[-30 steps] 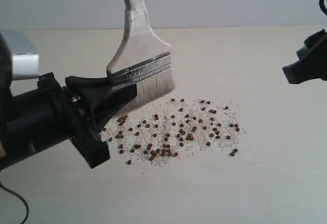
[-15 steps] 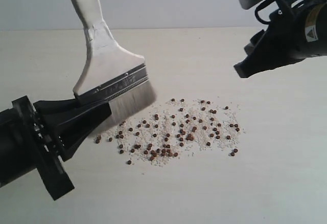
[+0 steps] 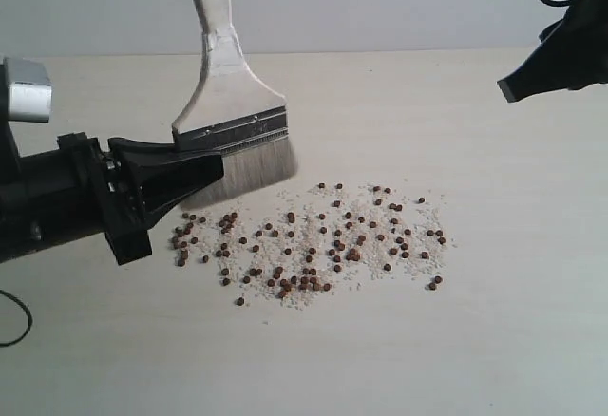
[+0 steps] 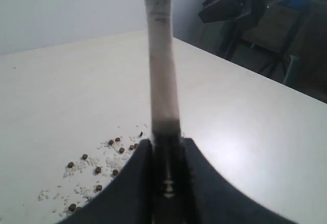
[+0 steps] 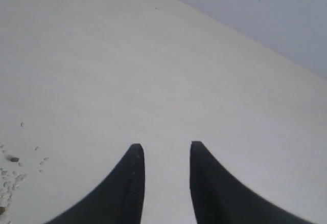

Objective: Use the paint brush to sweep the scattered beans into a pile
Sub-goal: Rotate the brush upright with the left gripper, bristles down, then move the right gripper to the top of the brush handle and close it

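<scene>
Exterior view, left to right. Left gripper comes in from 9 o'clock, high over the bench, and is clamped on the paint brush at the ferrule and the top of the bristles. Handle points up toward 12 o'clock and runs out of frame. Bristles angle down to the 10 o'clock edge of the bean patch. The tips are clear of the bench.

Left wrist view agrees: left gripper is closed tight on the brush, handle standing straight up out of it, a few beans and white grains just beside.

Beans are mid-frame, mixed with white grains in a wide loose patch stretching 9 to 3 o'clock. A small cluster sits at the 9 o'clock end, just beside the left gripper's fingers. The 3 o'clock end is sparse, with a couple of strays at 4 o'clock.

Right gripper is at 2 o'clock, raised, well apart from the beans. Right wrist view shows its fingers parted, bare bench between them, nothing held.

Progress, as a judgement: early. Brush is in hand and held well above the bench, but no pile yet, and nearly all the sweeping is left: pull both ends in toward the middle, then collect the strays.
</scene>
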Robot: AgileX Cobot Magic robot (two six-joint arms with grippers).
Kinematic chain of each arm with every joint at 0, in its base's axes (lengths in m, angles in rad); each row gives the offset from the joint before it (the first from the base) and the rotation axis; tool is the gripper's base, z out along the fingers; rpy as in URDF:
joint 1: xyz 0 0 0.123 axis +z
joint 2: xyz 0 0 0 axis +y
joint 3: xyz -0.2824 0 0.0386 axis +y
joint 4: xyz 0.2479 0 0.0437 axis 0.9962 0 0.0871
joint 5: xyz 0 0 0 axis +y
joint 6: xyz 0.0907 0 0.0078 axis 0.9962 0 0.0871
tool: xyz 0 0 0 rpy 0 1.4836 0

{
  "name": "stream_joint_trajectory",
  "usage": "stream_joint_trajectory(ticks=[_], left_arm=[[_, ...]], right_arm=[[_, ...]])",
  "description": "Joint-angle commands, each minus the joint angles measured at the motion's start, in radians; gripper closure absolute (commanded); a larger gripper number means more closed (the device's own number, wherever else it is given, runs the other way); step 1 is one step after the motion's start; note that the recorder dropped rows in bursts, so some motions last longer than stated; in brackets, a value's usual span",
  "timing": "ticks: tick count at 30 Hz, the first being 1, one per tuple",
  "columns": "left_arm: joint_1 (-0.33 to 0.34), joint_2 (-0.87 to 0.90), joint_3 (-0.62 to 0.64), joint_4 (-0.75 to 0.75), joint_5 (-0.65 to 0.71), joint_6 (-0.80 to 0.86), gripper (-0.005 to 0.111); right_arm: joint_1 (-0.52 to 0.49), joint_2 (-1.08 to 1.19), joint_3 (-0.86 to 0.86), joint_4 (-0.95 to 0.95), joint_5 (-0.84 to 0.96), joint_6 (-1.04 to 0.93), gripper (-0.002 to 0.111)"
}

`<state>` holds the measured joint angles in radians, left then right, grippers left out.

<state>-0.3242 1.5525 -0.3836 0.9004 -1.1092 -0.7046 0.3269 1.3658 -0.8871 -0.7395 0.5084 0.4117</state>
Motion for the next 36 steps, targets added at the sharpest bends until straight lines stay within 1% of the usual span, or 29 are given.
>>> stream_joint_trajectory(ticks=[1, 3, 5, 7, 8, 10, 11, 13, 15, 17, 19, 20, 22, 24, 25, 27, 32, 36], left_arm=[[0.087, 0.08, -0.039, 0.116, -0.112, -0.061, 0.107], [0.109, 0.104, -0.039, 0.123, -0.112, -0.058, 0.107], [0.128, 0.124, -0.044, 0.15, -0.112, -0.058, 0.107], [0.138, 0.137, -0.052, 0.18, -0.112, -0.058, 0.107], [0.142, 0.141, -0.057, 0.196, -0.112, -0.058, 0.107], [0.145, 0.148, -0.061, 0.21, -0.112, -0.055, 0.107], [0.145, 0.15, -0.061, 0.21, -0.112, -0.045, 0.107], [0.145, 0.15, -0.061, 0.216, -0.112, -0.031, 0.107], [0.146, 0.15, -0.069, 0.235, -0.112, -0.031, 0.107], [0.147, 0.152, -0.082, 0.296, -0.112, -0.038, 0.107], [0.147, 0.157, -0.098, 0.339, -0.112, -0.041, 0.107], [0.147, 0.161, -0.103, 0.35, -0.112, -0.041, 0.107], [0.147, 0.175, -0.112, 0.362, -0.112, -0.038, 0.107], [0.147, 0.192, -0.132, 0.402, -0.112, -0.034, 0.107], [0.147, 0.202, -0.143, 0.425, -0.112, -0.034, 0.107], [0.147, 0.224, -0.158, 0.453, -0.112, -0.035, 0.107], [0.147, 0.264, -0.165, 0.44, -0.112, -0.017, 0.107], [0.147, 0.264, -0.165, 0.445, -0.112, -0.006, 0.107]], right_arm=[[-0.045, 0.029, -0.019, 0.064, -0.006, -0.134, 0.08], [-0.093, 0.048, -0.037, 0.191, 0.011, -0.273, 0.082], [-0.142, 0.079, -0.055, 0.378, 0.034, -0.483, 0.085], [-0.192, 0.118, -0.074, 0.644, 0.094, -0.76, 0.087], [-0.21, 0.135, -0.08, 0.795, 0.136, -0.884, 0.088], [-0.247, 0.173, -0.088, 1.129, 0.221, -1.211, 0.088], [-0.26, 0.185, -0.088, 1.262, 0.255, -1.34, 0.088], [-0.275, 0.21, -0.081, 1.584, 0.337, -1.618, 0.088], [-0.277, 0.23, -0.074, 1.848, 0.426, -1.842, 0.088], [-0.275, 0.247, -0.072, 2.049, 0.524, -2.006, 0.088], [-0.268, 0.269, -0.072, 2.208, 0.661, -2.168, 0.083], [-0.264, 0.279, -0.072, 2.262, 0.713, -2.217, 0.08], [-0.246, 0.303, -0.072, 2.361, 0.713, -2.309, 0.067], [-0.218, 0.317, -0.072, 2.424, 0.713, -2.357, 0.055], [-0.203, 0.322, -0.072, 2.446, 0.713, -2.374, 0.052], [-0.176, 0.333, -0.072, 2.484, 0.713, -2.41, 0.051], [-0.093, 0.368, -0.072, 2.484, 0.713, -2.514, 0.051], [-0.071, 0.395, -0.104, 2.484, 0.713, -2.512, 0.051]])
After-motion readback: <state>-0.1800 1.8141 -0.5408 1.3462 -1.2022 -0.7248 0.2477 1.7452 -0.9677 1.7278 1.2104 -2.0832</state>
